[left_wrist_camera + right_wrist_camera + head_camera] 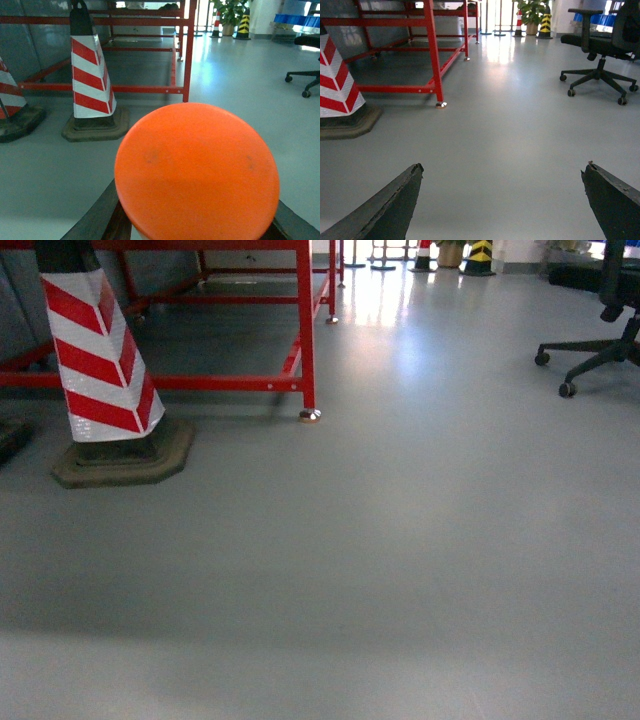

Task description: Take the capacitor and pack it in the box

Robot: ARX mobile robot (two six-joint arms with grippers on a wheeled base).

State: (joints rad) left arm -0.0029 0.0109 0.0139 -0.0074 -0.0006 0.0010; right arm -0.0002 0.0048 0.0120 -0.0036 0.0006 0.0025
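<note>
The capacitor (197, 170) fills the lower middle of the left wrist view as a bright orange rounded piece. My left gripper (197, 225) is shut on it, and its dark fingers (102, 215) show at either side below it. My right gripper (502, 167) is open, its two dark fingertips (400, 197) wide apart over bare grey floor with nothing between them. The box is out of view in all three views. Neither gripper shows in the head view.
A red-and-white striped cone (100, 370) on a dark base stands at the left, beside a red metal frame (305, 330). A black office chair (600, 55) stands at the right. Grey floor (400, 570) stretches ahead.
</note>
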